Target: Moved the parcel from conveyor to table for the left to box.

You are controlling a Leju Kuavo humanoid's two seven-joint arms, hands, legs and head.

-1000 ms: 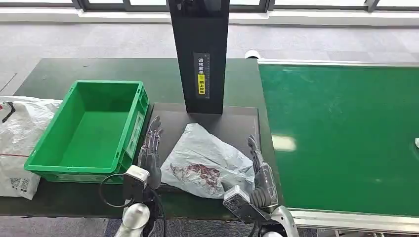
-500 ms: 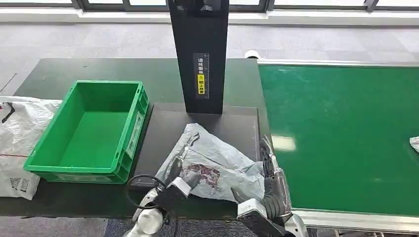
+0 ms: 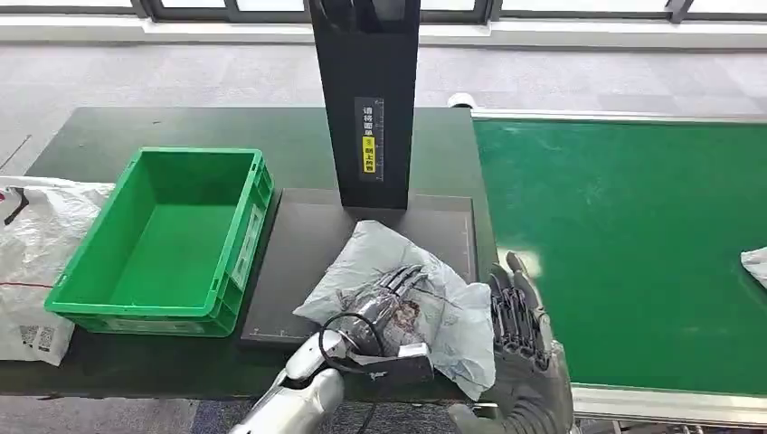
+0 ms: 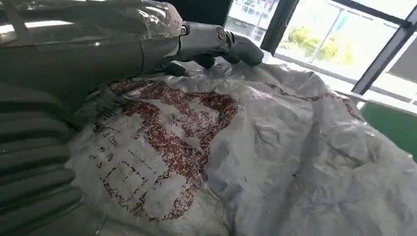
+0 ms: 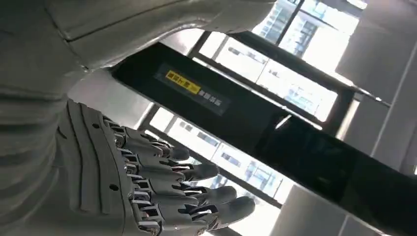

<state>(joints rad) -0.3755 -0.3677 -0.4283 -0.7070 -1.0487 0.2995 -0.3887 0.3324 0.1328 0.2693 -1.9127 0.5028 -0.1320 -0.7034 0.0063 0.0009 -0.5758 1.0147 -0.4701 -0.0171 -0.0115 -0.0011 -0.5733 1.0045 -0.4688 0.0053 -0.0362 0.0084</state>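
The parcel [image 3: 452, 312], a crumpled grey-white plastic bag with red print, lies on the black pad [image 3: 307, 235] in front of the black post. My left hand [image 3: 384, 303] rests on top of it, fingers stretched across the printed face. In the left wrist view those fingers [image 4: 216, 42] reach over the parcel's [image 4: 255, 147] far side. My right hand [image 3: 520, 312] stands just right of the parcel at the conveyor's near edge. Its fingers point up and apart, holding nothing and not touching the bag. The right wrist view shows the same hand [image 5: 147, 187] with nothing in it.
An empty green crate [image 3: 249, 231] stands left of the pad on the dark table [image 3: 108, 136]. A white sack [image 3: 27, 262] lies at the far left. The black post [image 3: 366, 99] rises behind the pad. The green conveyor [image 3: 624, 253] carries another parcel [image 3: 755, 265] at its right edge.
My left hand swung from beside the crate to the right, onto the parcel. My right hand came off the parcel's right side and moved right. The bag bunched up slightly.
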